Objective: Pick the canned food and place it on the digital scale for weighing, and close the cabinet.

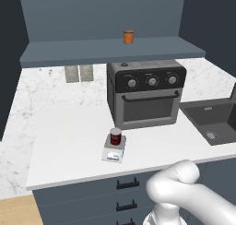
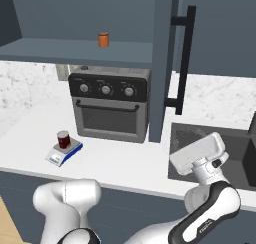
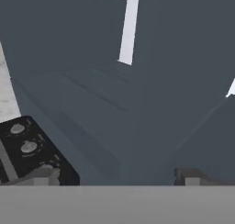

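We see the small dark red can (image 1: 115,136) upright on the flat grey-and-white scale (image 1: 113,153); our gripper (image 3: 117,175) spread wide before the slate-blue cabinet door (image 2: 163,63)

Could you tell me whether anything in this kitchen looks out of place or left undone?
The cabinet stands open, its door swung edge-on over the counter beside the toaster oven. Otherwise things look tidy: the canned food sits upright on the digital scale, and a small orange can stands on the shelf.
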